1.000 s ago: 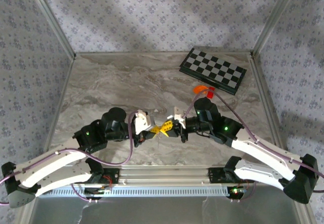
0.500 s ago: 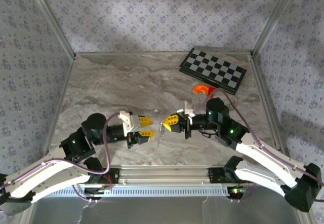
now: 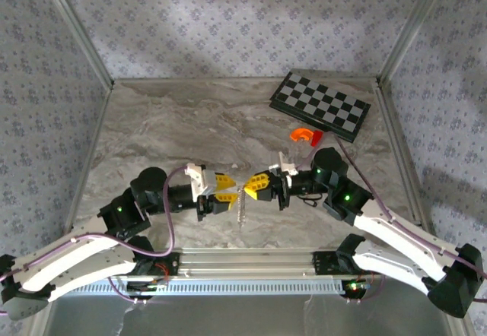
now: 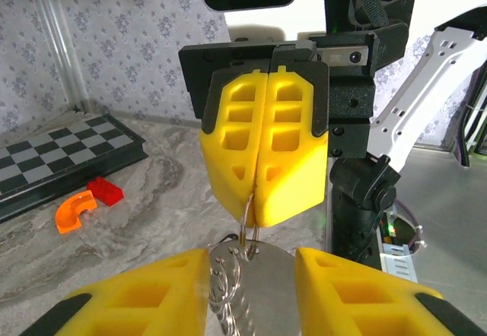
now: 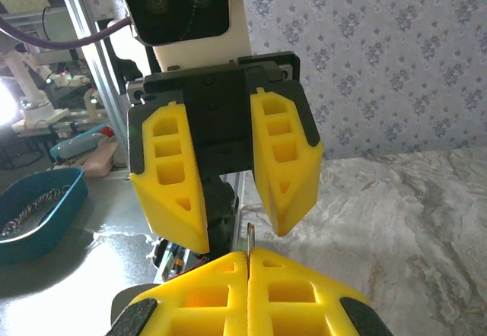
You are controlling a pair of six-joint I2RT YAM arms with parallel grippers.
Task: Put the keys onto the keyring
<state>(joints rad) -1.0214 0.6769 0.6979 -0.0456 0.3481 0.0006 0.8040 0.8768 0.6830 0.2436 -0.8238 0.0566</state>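
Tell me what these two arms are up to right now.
The two arms meet tip to tip above the near part of the table. The right gripper is shut on the thin keyring, with a flat metal piece, probably a key, hanging from it. The left gripper is open, its fingers either side of that piece, not gripping it.

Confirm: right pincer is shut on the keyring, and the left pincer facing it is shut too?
Wrong on the left pincer: it stands open, as the right wrist view shows. The right pincer is shut on the keyring.
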